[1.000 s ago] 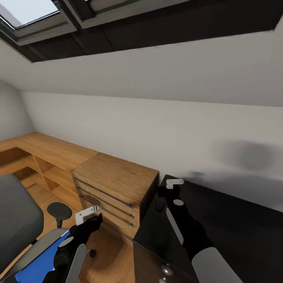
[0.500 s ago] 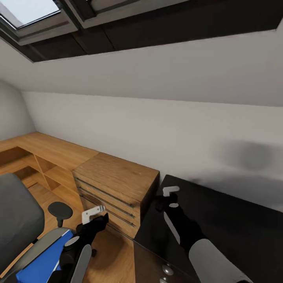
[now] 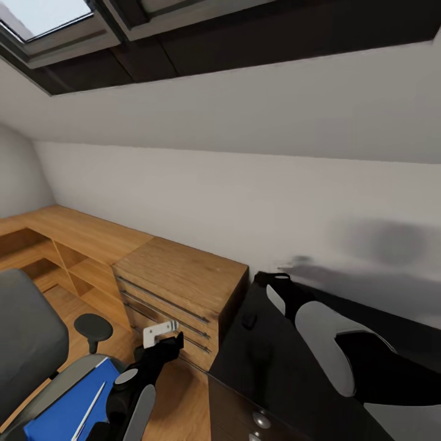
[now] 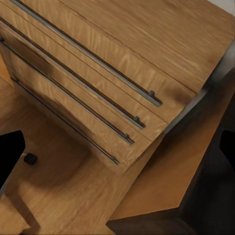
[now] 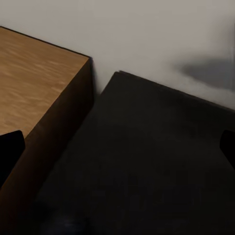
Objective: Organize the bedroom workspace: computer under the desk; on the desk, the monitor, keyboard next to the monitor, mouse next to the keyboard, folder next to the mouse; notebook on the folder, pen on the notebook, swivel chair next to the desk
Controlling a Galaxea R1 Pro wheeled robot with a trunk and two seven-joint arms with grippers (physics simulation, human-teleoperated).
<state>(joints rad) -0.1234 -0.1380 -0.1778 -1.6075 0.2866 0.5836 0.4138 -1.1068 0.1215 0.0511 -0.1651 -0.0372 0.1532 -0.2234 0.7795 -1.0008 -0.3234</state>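
Blue folder [image 3: 58, 407] lies on the swivel chair [image 3: 27, 343] seat, at its front edge. Left gripper [image 3: 160, 334], fingers spread wide, empty, is off to one side of the folder; right gripper [image 3: 274, 278], spread wide, hovers over the dark desk [image 3: 288, 367].

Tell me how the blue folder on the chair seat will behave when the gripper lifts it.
The folder looks thin and flat, so it is probably light and may bend if gripped by one edge. Its smooth cover could slide between the fingers. The thin white stick lying on it, possibly a pen, would likely roll off if it tilts.
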